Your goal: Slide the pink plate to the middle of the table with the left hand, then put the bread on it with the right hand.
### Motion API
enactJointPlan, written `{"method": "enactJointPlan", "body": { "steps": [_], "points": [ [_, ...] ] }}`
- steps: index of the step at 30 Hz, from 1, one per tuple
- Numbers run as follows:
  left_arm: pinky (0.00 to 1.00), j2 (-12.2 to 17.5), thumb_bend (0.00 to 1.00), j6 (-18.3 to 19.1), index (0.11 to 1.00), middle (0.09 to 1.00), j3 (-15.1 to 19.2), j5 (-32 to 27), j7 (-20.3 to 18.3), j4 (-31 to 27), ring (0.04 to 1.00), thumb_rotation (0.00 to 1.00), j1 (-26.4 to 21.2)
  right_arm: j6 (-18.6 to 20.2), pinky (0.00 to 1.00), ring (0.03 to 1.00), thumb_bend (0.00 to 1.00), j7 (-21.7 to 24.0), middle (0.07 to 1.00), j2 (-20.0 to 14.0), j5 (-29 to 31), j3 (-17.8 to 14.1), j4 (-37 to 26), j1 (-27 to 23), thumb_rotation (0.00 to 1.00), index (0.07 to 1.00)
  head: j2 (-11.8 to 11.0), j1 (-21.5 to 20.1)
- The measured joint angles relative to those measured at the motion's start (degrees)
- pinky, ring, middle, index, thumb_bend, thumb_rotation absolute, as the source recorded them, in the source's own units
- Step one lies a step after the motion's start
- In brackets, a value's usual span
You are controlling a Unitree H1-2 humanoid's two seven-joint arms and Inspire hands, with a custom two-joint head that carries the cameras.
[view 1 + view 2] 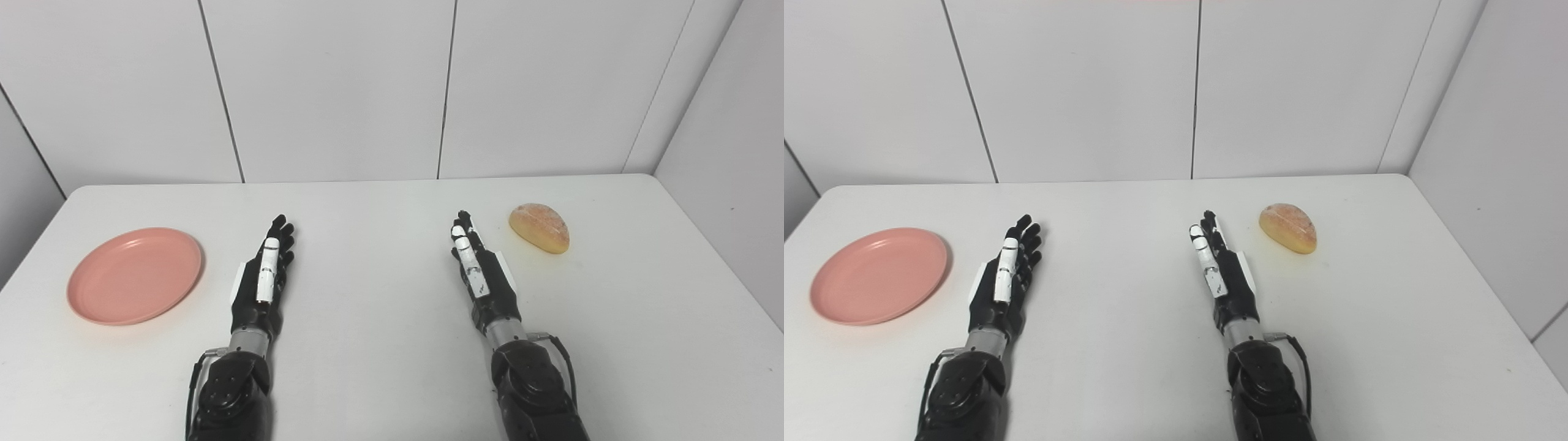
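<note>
White panelled walls back a white table (392, 380). At its left side lies the pink plate (135, 275), bare. Beside it the left hand (264, 275) lies flat, fingers straight and together, holding nothing. Likewise the right hand (481, 272), with the bread (539, 228) just beyond, apart.

**White room, white table**

Pale panelled wall (331, 92) behind table (380, 202), split by thin dark vertical seams. Angled side wall (729, 122) right of table. Rounded far corners on table. Soft, even light.
</note>
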Motion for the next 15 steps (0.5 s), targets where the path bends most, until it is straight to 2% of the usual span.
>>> {"method": "enactJointPlan", "body": {
  "steps": [6, 10, 11, 15],
  "points": [
    [1.00, 0.0, 0.42, 0.0, 0.959, 0.977, -1.0, 0.0, -0.9, -1.0, 0.996, 1.00, 0.7, 0.0, 1.00, 1.000, 0.68, -1.0, 1.000, 0.0, -1.0, 0.1, -0.3, 0.0, 0.95, 1.000, 0.5, 0.4],
    [1.00, 0.0, 0.43, 0.3, 0.989, 0.999, -2.0, -1.6, -2.9, -1.7, 1.000, 1.00, 1.3, 0.0, 1.00, 1.000, 0.68, -1.9, 1.000, 0.1, -2.2, 0.5, -2.9, 0.8, 0.97, 1.000, 0.5, 0.8],
    [1.00, 0.0, 0.44, 0.4, 0.992, 1.000, -2.3, -1.9, -3.3, -1.8, 1.000, 1.00, 1.5, 0.0, 1.00, 1.000, 0.65, -1.9, 1.000, 0.1, -2.4, 0.7, -3.2, 1.2, 0.97, 1.000, 0.4, 0.9],
    [1.00, -0.1, 0.44, 1.5, 0.996, 1.000, -3.2, -1.9, -3.7, -3.5, 1.000, 1.00, 2.5, 0.4, 1.00, 1.000, 0.63, -1.9, 1.000, 0.3, -2.2, 1.1, -6.0, 3.5, 0.95, 1.000, 0.5, 1.1]
  ]
}}
